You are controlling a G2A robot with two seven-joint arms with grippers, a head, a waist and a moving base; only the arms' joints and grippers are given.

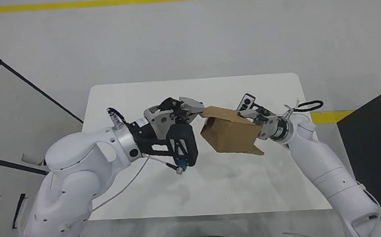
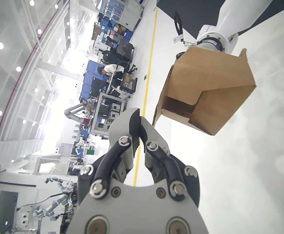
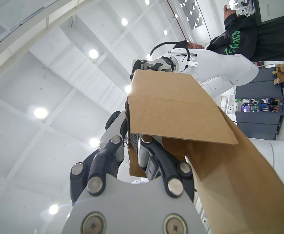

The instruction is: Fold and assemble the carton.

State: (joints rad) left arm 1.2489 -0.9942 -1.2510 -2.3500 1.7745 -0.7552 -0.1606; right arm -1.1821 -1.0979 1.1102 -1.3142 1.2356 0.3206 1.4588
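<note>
Seen from above, your left gripper [image 1: 193, 108] sits over the white table [image 1: 248, 181] just left of centre. Its jaws are pressed together with nothing between them, and in the left wrist view the fingertips [image 2: 135, 115] meet at a point. They are just beside the carton's 10 o'clock corner, and you cannot tell whether they touch it. The brown cardboard carton [image 1: 230, 134] comes next, held tilted above the table, a little toward 3 o'clock from the middle. The left wrist view shows its partly folded open end [image 2: 177, 108] facing your left gripper, with one loose flap hanging at the near edge. At the carton's 2 o'clock side is your right gripper [image 1: 253, 117]. Its jaws are clamped on a cardboard panel at the carton's edge, and in the right wrist view the panel passes between its fingers [image 3: 145, 144].
</note>
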